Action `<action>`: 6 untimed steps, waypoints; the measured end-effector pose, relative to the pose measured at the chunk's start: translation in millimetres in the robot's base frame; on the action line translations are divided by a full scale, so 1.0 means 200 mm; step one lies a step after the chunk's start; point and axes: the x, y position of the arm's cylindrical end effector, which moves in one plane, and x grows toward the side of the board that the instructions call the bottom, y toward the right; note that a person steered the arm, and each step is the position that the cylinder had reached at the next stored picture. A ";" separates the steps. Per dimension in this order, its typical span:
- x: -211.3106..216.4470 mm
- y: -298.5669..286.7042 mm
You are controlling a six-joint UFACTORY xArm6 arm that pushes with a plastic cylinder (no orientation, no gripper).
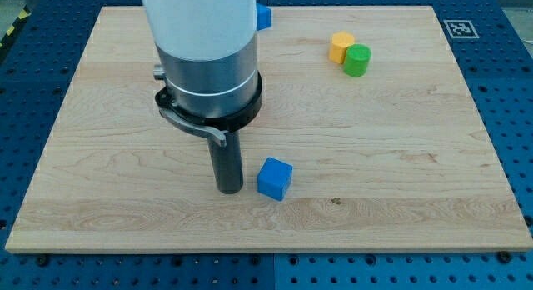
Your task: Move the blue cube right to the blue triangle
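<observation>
Item: wooden board, pale grain, lying on a blue perforated table; a printed marker tag sits at the board's top-right corner. Item: blue cube, low on the board near the middle, resting flat with one corner turned toward the view's bottom. Item: my tip, the lower end of a dark rod, standing just beside the cube on the view's left; it does not touch the cube, though the gap is slight. There is no hand or claw on this arm, only the rod, so nothing is held or clasped. The tip's place on the cube's left suits a push toward the view's right. Item: second blue block, at the board's top edge, partly hidden behind the arm's white and grey body; probably the blue triangle, shape not confirmable. It lies well apart from the cube, so the task appears far from done. Item: orange block and green cylinder, touching each other, upper right, away from the likely path.
</observation>
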 end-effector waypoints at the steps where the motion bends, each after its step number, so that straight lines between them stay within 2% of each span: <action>1: 0.01 0.15; 2: 0.01 0.42; 3: 0.03 0.43; 4: 0.16 0.47; 6: 0.17 0.63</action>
